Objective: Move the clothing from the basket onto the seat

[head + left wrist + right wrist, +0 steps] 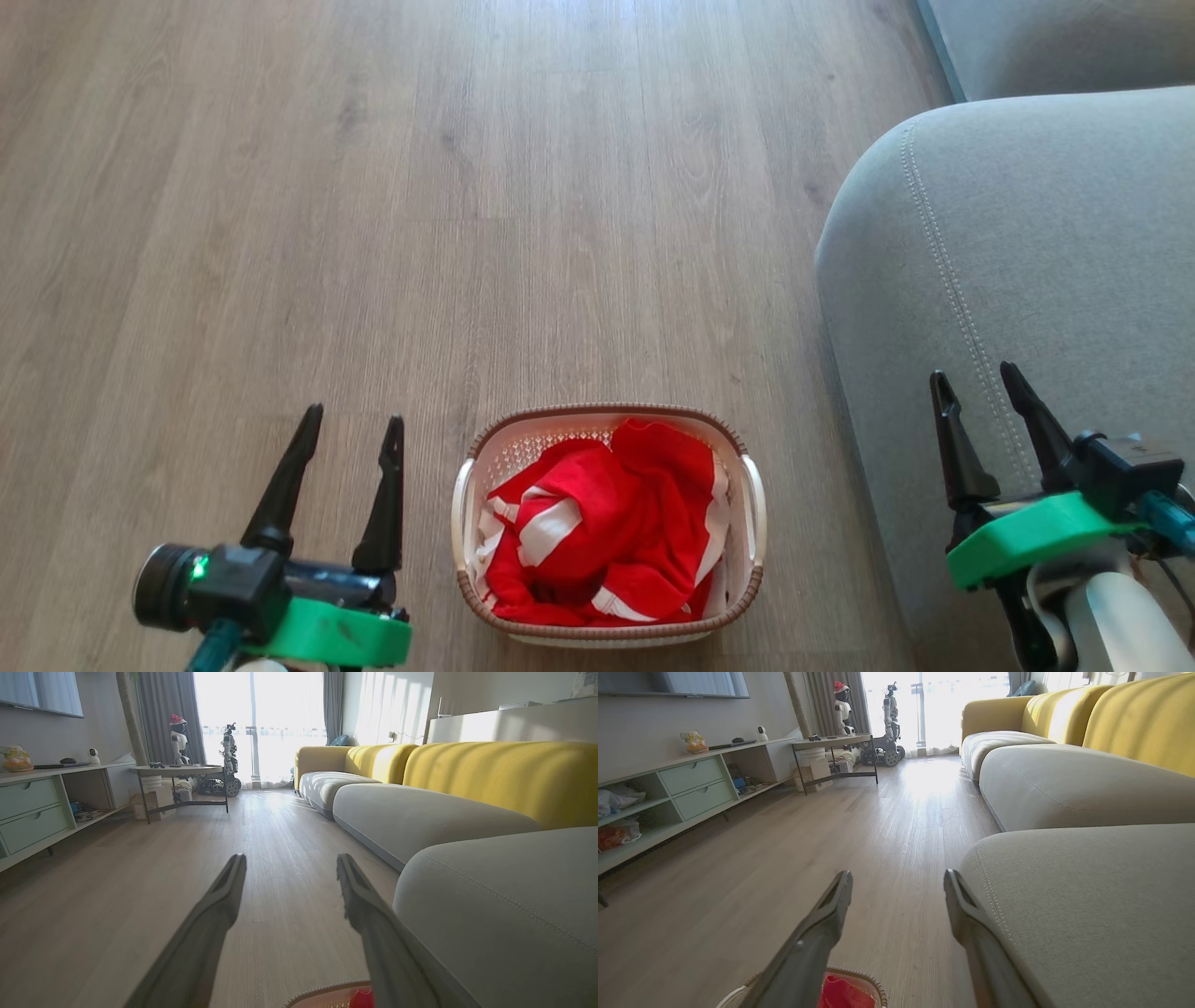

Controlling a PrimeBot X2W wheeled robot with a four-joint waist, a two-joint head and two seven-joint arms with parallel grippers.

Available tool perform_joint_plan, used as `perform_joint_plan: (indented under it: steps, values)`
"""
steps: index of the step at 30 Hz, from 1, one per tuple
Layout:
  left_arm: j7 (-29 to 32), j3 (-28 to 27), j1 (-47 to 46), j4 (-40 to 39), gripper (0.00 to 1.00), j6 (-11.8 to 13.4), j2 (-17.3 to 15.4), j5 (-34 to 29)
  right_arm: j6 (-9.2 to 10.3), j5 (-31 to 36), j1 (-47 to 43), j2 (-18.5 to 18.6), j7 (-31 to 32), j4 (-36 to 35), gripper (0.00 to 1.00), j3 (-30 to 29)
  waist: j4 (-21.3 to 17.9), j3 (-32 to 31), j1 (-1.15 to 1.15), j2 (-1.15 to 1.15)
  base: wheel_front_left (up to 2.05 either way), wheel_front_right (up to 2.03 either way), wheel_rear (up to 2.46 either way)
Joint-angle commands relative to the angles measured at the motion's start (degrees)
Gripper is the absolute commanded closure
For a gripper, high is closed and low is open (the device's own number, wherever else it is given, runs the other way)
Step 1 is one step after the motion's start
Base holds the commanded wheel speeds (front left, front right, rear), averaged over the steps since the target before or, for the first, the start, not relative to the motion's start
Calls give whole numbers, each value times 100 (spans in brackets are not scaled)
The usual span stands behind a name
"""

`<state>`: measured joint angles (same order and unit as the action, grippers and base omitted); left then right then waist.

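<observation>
— Pale wood-grain plank floor point(467, 187) takes up most of the head view. What is the next biggest thing?

— The large grey fabric-upholstered sofa seat point(1027, 261), on the right. It has a rounded edge, a fine woven surface and a line of pale stitching following the curve.

— And the basket?

— The small rectangular cream-white perforated plastic basket point(523, 448) stands on the floor at bottom centre, near the seat's front. It has rounded corners, a brown braided rim and a white handle on each side.

— The clothing?

— Bright red soft fabric clothing point(616, 523) with white stripes lies crumpled in a heap inside the basket, up to about the rim.

— Where do the grippers stand relative to it?

— The left gripper point(356, 414) is just left of the basket, seen against bare floor, its long dark tapering fingers spread wide and empty. The right gripper point(973, 371) is well to the right, seen against the seat's edge, likewise spread wide and empty. The clothing lies between the two, touched by neither.
</observation>
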<state>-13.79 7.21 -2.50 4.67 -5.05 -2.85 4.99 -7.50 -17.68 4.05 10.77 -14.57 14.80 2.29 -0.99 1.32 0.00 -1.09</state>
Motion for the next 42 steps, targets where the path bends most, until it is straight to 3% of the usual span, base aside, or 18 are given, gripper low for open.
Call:
perform_joint_plan:
  steps: [1,27,42]
  values:
    - [-110,-130,-211,-224,0,-7,-35,-259,1,295,237,-16,-42,-141,0,46,-8,-4,0,0,0,0,0]
    - [-121,-209,-201,-140,0,23,-10,-173,1,293,249,-4,-42,-78,0,104,-56,-10,0,0,0,0,0]
    - [-121,-247,-442,60,0,144,-4,39,1,167,471,144,-43,-221,0,124,-480,416,0,0,0,0,0]
